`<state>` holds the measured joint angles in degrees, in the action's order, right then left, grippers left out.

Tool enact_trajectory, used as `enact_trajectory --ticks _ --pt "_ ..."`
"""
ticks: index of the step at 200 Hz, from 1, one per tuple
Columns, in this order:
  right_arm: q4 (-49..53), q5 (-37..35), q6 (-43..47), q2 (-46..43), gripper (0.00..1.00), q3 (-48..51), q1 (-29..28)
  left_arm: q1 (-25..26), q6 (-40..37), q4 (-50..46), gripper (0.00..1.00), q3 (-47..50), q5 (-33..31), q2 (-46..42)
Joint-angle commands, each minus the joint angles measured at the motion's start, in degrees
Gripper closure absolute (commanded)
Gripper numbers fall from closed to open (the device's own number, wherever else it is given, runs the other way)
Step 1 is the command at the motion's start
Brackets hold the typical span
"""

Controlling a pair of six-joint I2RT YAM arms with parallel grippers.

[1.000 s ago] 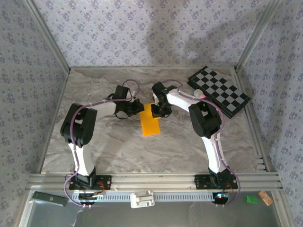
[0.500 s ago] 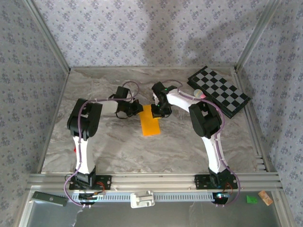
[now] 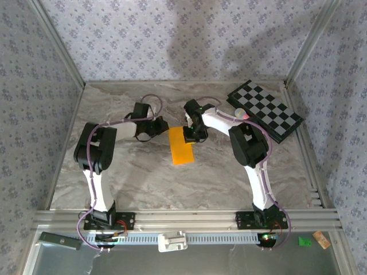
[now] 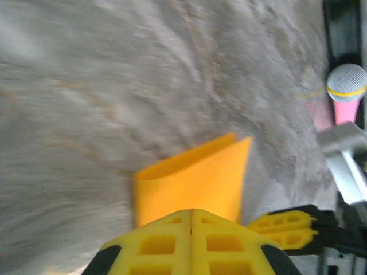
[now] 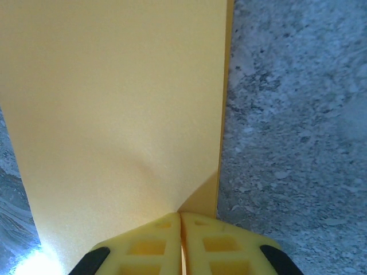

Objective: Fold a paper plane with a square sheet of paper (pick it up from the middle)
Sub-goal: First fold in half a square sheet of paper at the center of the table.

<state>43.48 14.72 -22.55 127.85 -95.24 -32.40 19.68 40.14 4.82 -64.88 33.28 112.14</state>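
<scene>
The square sheet of paper (image 3: 182,150) lies on the marble table, folded in half into a narrow orange-yellow rectangle with no pointed paper plane shape. My right gripper (image 3: 188,136) is shut on the paper's right long edge. In the right wrist view its fingertips (image 5: 180,215) pinch the paper (image 5: 114,103), and a small crease runs into them. My left gripper (image 3: 160,127) is shut and holds nothing, a little left of the paper's far corner. In the left wrist view its closed tips (image 4: 191,211) sit in front of the paper (image 4: 192,175), whose two layers gape slightly.
A black-and-white checkered board (image 3: 265,110) lies at the back right. A pink microphone is near it. Aluminium rails and patterned walls enclose the table (image 3: 143,177).
My left gripper has drawn back to the left, away from the paper's edge, and its arm has shifted. The right gripper and the paper have stayed where they were.
</scene>
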Motion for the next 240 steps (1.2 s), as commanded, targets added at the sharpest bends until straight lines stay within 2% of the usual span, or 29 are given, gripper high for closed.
enact_trajectory --ticks 1,72,139,201,217,240 --pt "9.3 -15.12 1.1 9.25 0.9 6.65 1.72 1.81 1.91 2.26 1.0 -1.91 1.4 1.34" --pt "9.08 -15.76 1.54 9.16 0.9 6.98 1.82 0.99 1.29 -1.6 1.0 -5.9 -3.1 7.79" --pt "9.67 -17.55 2.9 8.82 0.9 6.76 2.02 -5.14 0.05 -5.02 1.0 -5.99 -6.15 9.85" --pt "12.03 -19.02 8.34 8.86 0.9 2.66 1.35 -6.4 -4.89 -14.13 1.0 -10.91 -4.93 3.18" --pt "13.69 -16.28 10.39 9.27 0.9 1.06 1.38 -6.33 -4.33 -14.29 1.0 -10.17 -4.58 1.01" --pt "16.68 -13.41 12.9 9.09 0.89 -1.2 1.25 -5.81 -1.61 -11.85 1.0 -7.76 -0.88 -0.63"
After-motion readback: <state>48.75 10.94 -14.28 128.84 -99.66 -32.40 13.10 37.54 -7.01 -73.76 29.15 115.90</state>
